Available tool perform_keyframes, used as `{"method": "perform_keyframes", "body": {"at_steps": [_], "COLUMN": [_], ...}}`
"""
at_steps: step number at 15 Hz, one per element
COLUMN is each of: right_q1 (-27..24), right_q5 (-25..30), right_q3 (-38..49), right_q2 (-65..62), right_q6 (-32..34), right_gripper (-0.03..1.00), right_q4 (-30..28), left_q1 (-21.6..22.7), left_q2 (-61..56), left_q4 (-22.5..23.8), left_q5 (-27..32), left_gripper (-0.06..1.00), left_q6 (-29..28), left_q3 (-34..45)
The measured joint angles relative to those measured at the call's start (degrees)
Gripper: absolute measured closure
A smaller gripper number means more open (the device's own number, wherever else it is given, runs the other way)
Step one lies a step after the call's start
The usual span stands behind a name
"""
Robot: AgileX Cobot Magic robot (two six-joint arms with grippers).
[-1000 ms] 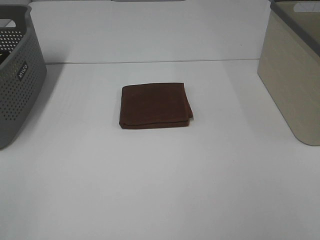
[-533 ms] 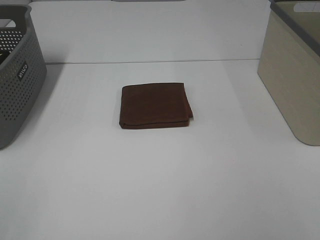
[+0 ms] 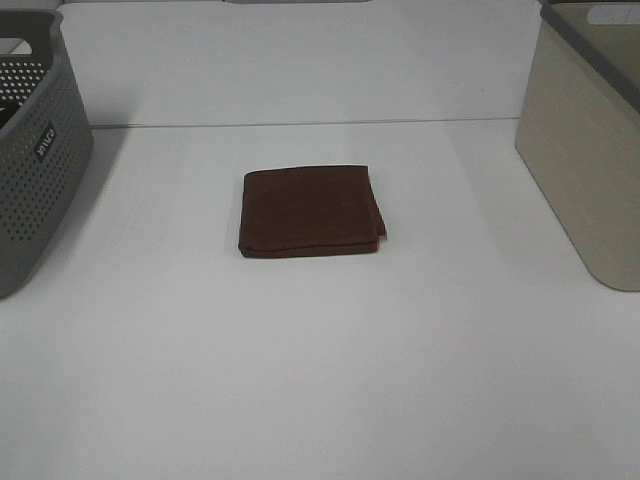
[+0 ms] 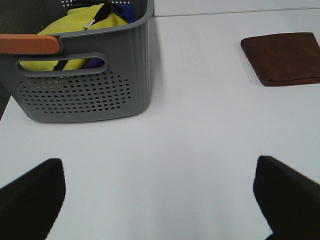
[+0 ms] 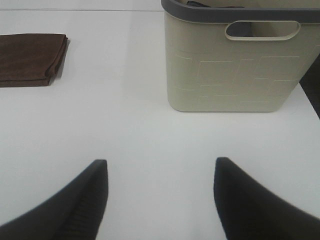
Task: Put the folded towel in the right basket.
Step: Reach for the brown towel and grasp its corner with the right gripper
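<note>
A brown folded towel (image 3: 310, 211) lies flat in the middle of the white table; it also shows in the left wrist view (image 4: 284, 57) and the right wrist view (image 5: 31, 58). The right basket (image 3: 590, 130) is beige with a grey rim and stands at the table's right edge; the right wrist view (image 5: 239, 60) shows its handle cutout. My left gripper (image 4: 160, 200) is open and empty, far from the towel, near the grey basket. My right gripper (image 5: 160, 197) is open and empty, in front of the beige basket. Neither arm shows in the exterior view.
A grey perforated basket (image 3: 30, 150) stands at the left edge; the left wrist view (image 4: 82, 60) shows yellow and blue cloth inside it. The table's back edge (image 3: 300, 124) meets a white wall.
</note>
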Motion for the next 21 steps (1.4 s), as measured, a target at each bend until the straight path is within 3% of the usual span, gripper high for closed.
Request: {"method": "perform_keyframes", "body": {"at_steps": [13, 21], "right_q1": [0.00, 0.00], "right_q5": [0.00, -9.22], "right_q3": [0.00, -12.78], "right_q2": [0.00, 32.14], "right_q6": [0.00, 0.00], "right_gripper": [0.37, 0.37], "right_q4": [0.00, 0.06], "left_q1": [0.00, 0.00], "left_q2": [0.00, 0.00], "left_q4": [0.00, 0.00], "left_q5": [0.00, 0.00], "left_gripper": [-0.03, -0.03], "left_q6": [0.00, 0.00], "left_q3": [0.00, 0.00]}}
